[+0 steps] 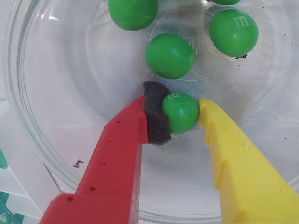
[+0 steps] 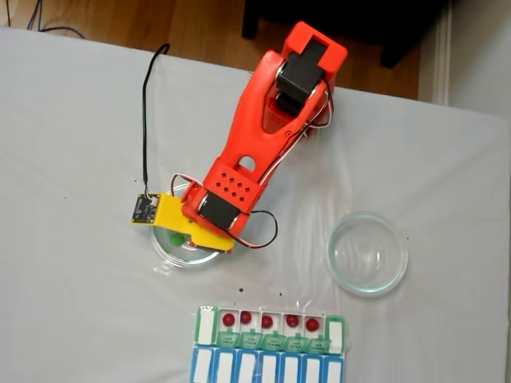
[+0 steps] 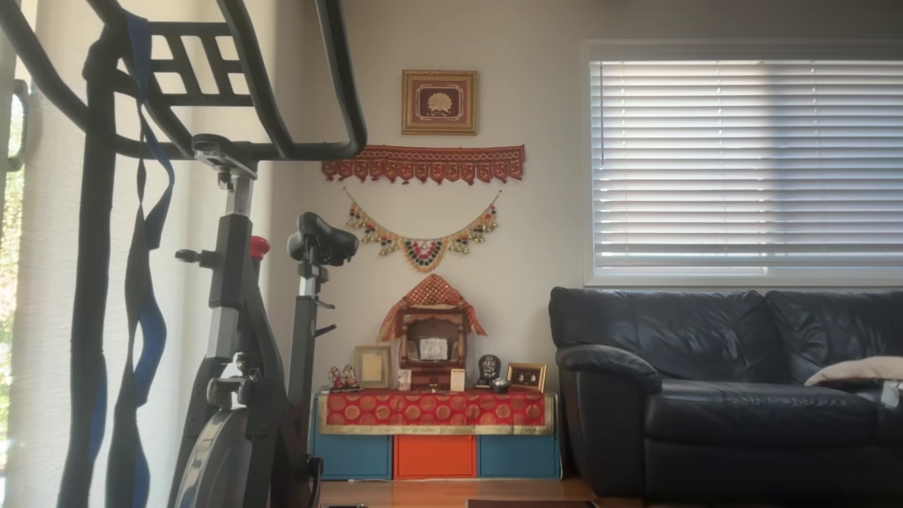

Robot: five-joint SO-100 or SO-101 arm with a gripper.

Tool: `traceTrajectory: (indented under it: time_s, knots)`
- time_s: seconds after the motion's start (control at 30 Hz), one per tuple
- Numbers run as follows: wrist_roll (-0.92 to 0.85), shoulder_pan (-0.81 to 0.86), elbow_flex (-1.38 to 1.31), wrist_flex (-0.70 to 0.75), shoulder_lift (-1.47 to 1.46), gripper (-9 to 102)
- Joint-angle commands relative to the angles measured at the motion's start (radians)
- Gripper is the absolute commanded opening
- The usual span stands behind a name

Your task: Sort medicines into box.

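Now green ball (image 1: 180, 112) btwn hand (image 1: 176, 114) fingers

Round green candy-shelled ball (image 1: 180, 112): glossy, smooth, pressed against a rough black foam pad (image 1: 155, 113) on a matt red plastic finger (image 1: 117, 154). Opposite yellow plastic finger (image 1: 236, 163): matt, ridged with layer lines. Clear round glass dish (image 1: 28, 116): smooth, reflective. White cloth table cover (image 2: 72, 303): matt, lightly creased. Orange plastic arm (image 2: 263, 136): satin sheen noted.

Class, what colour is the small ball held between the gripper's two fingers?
Bright green; the ball shows best in the wrist view, pinched in the gripper.
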Motion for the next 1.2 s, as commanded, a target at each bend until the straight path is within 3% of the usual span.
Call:
traceTrajectory:
  time_s: [0.0, 0.8, 1.17]
  knots:
    - [-0.005, -0.021, -0.002, -0.012, 0.049, 3]
    - [-0.006, 0.037, -0.032, -0.048, 0.169, 1]
    - [-0.077, 0.138, -0.227, 0.026, 0.121, 1]
